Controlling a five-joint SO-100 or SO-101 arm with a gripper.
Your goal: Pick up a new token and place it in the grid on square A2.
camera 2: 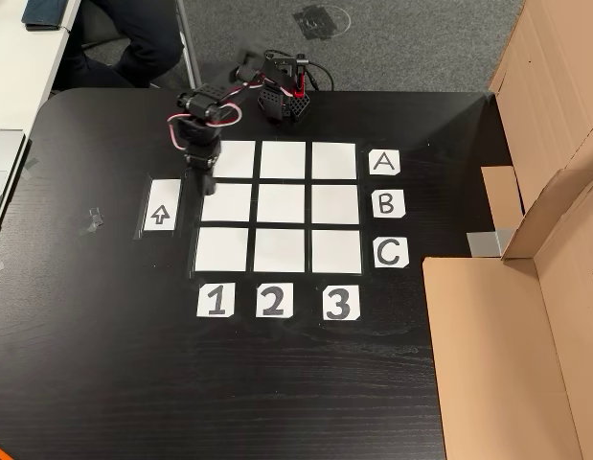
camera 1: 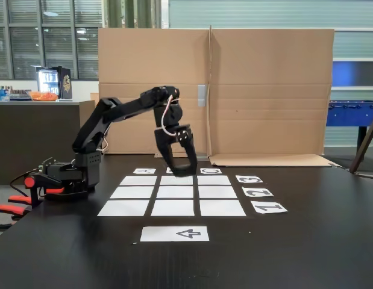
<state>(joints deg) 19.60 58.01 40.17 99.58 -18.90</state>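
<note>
The grid point(camera 1: 217, 192) point(camera 2: 334, 203) is nine white paper squares on a black table, with A B C and 1 2 3 labels along two sides. Square A2 point(camera 1: 132, 192) point(camera 2: 282, 160) lies bare. My gripper point(camera 1: 184, 170) point(camera 2: 197, 184) hangs point down above the grid. In the other view it sits over the column 1 edge, beside the arrow sheet point(camera 2: 161, 205). Its fingers stand apart higher up, and a small dark lump, apparently the token point(camera 1: 184, 173), bridges the tips. Against the black gripper the token is hard to make out.
The arm's base point(camera 1: 84, 171) point(camera 2: 280, 96) stands by the A side of the grid. A tall cardboard wall point(camera 1: 234, 90) point(camera 2: 555, 192) rises beyond the lettered edge. The arrow sheet point(camera 1: 174, 233) lies bare. A person's legs point(camera 2: 133, 38) show past the table's edge.
</note>
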